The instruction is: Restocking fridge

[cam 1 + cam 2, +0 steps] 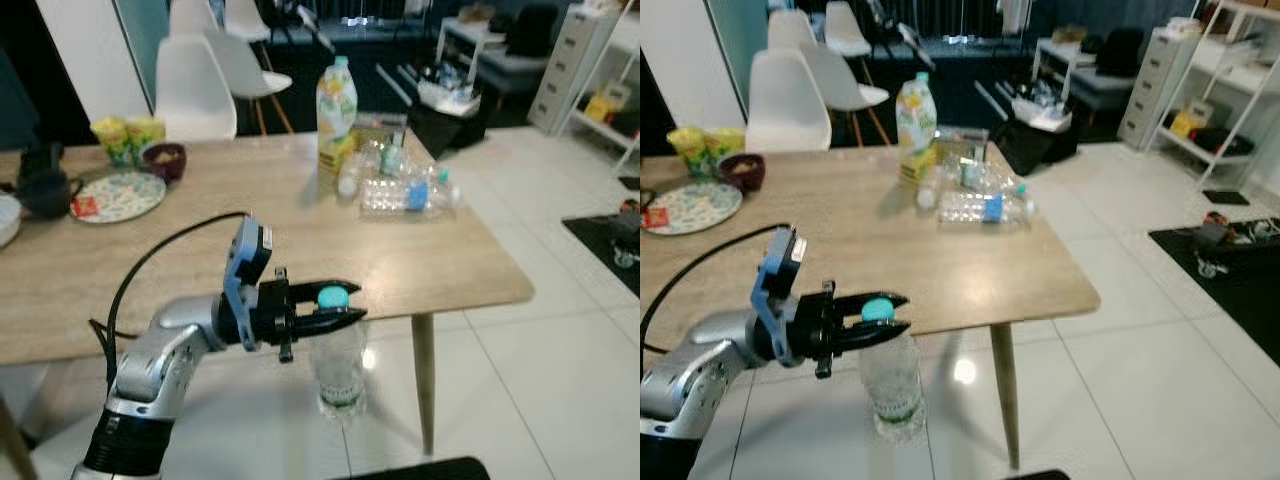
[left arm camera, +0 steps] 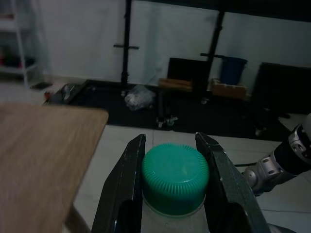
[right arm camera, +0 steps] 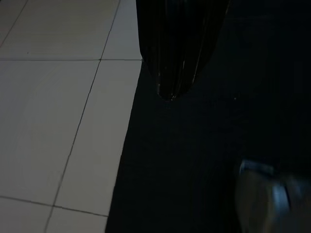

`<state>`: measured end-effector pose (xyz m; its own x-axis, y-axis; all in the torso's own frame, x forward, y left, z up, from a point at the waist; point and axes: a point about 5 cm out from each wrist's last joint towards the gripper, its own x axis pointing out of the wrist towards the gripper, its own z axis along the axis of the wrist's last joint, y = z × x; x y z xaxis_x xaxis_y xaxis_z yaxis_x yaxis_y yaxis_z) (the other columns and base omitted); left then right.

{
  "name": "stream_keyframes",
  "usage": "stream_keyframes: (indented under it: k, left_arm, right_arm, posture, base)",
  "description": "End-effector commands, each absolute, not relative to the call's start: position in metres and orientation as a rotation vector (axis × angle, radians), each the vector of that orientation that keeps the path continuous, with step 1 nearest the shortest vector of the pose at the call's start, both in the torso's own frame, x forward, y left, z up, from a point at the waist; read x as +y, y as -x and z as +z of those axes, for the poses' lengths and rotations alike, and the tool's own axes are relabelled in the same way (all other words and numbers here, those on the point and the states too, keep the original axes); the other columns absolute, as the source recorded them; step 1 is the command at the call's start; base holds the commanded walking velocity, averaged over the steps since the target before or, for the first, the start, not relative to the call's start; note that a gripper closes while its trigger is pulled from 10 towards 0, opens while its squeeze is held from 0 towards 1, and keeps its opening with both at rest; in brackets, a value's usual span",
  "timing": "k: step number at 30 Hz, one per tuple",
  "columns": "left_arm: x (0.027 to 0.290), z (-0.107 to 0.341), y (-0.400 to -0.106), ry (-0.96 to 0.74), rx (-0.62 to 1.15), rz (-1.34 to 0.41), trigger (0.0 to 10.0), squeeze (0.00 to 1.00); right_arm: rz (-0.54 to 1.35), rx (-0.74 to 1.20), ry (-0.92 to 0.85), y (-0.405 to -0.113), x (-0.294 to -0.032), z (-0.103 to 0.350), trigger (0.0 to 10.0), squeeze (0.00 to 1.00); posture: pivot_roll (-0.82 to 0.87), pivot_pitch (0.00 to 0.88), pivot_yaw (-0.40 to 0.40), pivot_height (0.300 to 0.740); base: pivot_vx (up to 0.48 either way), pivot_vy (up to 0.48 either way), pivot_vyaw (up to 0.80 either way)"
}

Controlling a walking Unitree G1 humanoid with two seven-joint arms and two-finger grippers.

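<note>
I have the clear water bottle (image 1: 338,372) hanging off the near edge of the wooden table (image 1: 300,260), out over the white tiled floor (image 1: 520,360), gripped at its green cap (image 2: 175,184). The left gripper (image 1: 333,305) has its two black fingers (image 2: 121,194) closed against opposite sides of the cap, so the bottle's body dangles free below; I judge this neck hold is chosen so the load hangs upright for carrying to the fridge. The remaining stock stays on the far right part of the table: a juice bottle (image 1: 336,112) standing upright, with several clear bottles (image 1: 405,192) lying just beside it. At the far left sit a patterned plate (image 1: 118,195), a dark bowl (image 1: 165,160) and a dark teapot (image 1: 42,185). The table's near right corner and its leg (image 1: 424,380) stand close to the hanging bottle, so a turn to the right needs care. To the right the floor looks open. The right gripper (image 3: 176,48) hangs idle over the floor, fingers together and holding nothing.
</note>
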<state>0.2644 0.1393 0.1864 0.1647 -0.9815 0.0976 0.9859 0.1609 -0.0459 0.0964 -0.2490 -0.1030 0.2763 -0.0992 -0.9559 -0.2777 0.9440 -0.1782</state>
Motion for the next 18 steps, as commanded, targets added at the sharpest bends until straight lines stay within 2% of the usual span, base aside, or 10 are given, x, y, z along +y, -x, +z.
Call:
stream_keyframes:
  k: [1, 6, 9, 13, 18]
  left_arm:
    - [0.136, 0.179, -0.263, 0.114, -0.030, -1.408, 10.0, 0.00]
    - [0.135, 0.172, -0.263, 0.125, -0.002, -1.404, 10.0, 0.00]
    - [0.132, 0.152, -0.263, 0.117, 0.072, -1.385, 10.0, 0.00]
    - [0.134, 0.117, -0.265, 0.083, 0.195, -1.313, 10.0, 0.00]
    - [0.141, 0.070, -0.267, 0.123, 0.343, -1.156, 10.0, 0.00]
  right_arm:
    - [0.123, 1.293, 0.342, -0.095, -0.250, -0.103, 10.0, 0.00]
    - [0.122, 1.293, 0.343, -0.095, -0.250, -0.103, 10.0, 0.00]
    - [0.125, 1.293, 0.345, -0.096, -0.250, -0.103, 10.0, 0.00]
    - [0.126, 1.292, 0.347, -0.096, -0.250, -0.103, 10.0, 0.00]
    - [0.123, 1.293, 0.349, -0.095, -0.250, -0.103, 10.0, 0.00]
  posture:
    - [0.00, 0.000, -0.003, 0.740]
    - [0.01, 0.000, -0.005, 0.740]
    - [0.01, 0.000, -0.009, 0.740]
    - [0.01, 0.000, -0.009, 0.740]
    - [0.00, 0.000, -0.007, 0.740]
  base:
    - [-0.285, 0.000, 0.00]
    - [-0.282, 0.000, 0.00]
    - [-0.277, 0.000, 0.00]
    - [0.000, 0.000, 0.00]
    - [0.000, 0.000, 0.00]
